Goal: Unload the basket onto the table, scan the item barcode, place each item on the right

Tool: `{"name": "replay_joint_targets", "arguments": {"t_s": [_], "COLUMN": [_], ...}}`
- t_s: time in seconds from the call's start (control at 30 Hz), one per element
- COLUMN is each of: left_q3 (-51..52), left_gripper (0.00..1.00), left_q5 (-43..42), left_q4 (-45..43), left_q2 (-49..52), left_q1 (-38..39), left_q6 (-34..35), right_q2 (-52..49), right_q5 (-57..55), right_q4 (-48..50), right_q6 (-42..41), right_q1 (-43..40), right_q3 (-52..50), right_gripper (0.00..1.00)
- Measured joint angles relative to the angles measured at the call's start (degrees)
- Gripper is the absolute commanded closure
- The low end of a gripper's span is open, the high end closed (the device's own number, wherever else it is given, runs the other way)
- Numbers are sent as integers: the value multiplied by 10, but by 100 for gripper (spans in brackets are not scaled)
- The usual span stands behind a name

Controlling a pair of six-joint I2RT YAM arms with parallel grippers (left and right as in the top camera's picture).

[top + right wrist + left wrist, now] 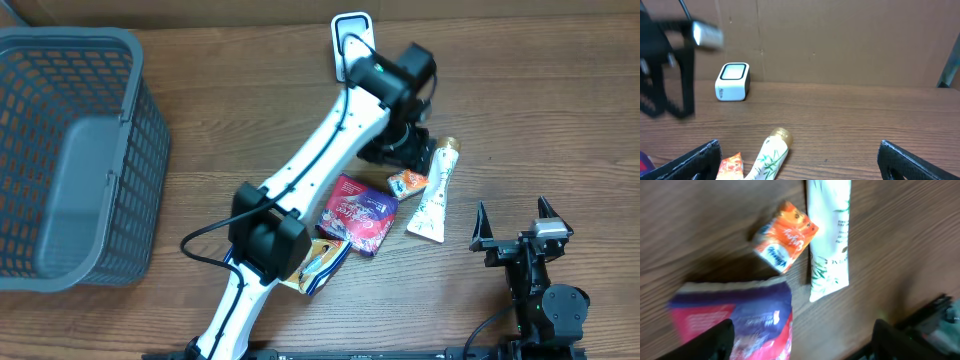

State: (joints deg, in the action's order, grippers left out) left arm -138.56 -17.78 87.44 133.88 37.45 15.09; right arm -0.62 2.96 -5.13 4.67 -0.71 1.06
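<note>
- Right hand [512, 218] sits nearest, at the right bench [560, 110] edge, fingers spread wide, empty.
- Yellow packet [322, 262] lies flat, partly under the left arm.
- Purple packet [357, 213] lies flat just beyond it.
- White tube [433, 195] lies flat right of the purple packet, cap pointing away; small orange packet [408, 183] just beside the tube.
- Left hand [804, 335] hovers over these, fingers wide, gripping nothing.
- White scanner [350, 45] stands farthest back, apart from all the items.
- Grey basket [70, 150] at far left.
</note>
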Motion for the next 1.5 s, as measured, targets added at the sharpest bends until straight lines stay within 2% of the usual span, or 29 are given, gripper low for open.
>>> {"name": "replay_joint_targets", "arguments": {"t_s": [0.07,0.13,0.27,0.43,0.53,0.57,0.67,0.7,0.73,0.77,0.8,1.03,1.17,1.5], "left_q3": [-55,-114,-206,-211,-211,-209,-194,-181,-168,-148,-134,42,114,152], "left_gripper": [14,7,3,0,1,3,20,51,75,89,96,96,96,96], "left_q5": [0,0,-3,-3,31,58,139,171,196,217,226,252,311,339], "left_q4": [42,80,91,92,92,91,92,92,93,91,92,70,17,-20], "left_q2": [1,1,-27,-101,-162,-185,-233,-247,-256,-262,-263,-245,-241,-241], "left_q1": [-17,-40,-98,-142,-188,-206,-246,-259,-269,-282,-290,-334,-347,-447], "left_q6": [0,0,0,-3,-3,-4,-7,-6,-6,-6,-6,-7,-4,-5], "right_q2": [0,0,0,0,0,0,0,0,0,0,0,0,0,0], "right_q5": [0,0,0,0,0,0,0,0,0,0,0,0,0,0], "right_q4": [0,0,0,0,0,0,0,0,0,0,0,0,0,0], "right_q6": [0,0,0,0,0,0,0,0,0,0,0,0,0,0], "right_q1": [0,0,0,0,0,0,0,0,0,0,0,0,0,0], "right_q3": [0,0,0,0,0,0,0,0,0,0,0,0,0,0], "right_gripper": [0,0,0,0,0,0,0,0,0,0,0,0,0,0]}}
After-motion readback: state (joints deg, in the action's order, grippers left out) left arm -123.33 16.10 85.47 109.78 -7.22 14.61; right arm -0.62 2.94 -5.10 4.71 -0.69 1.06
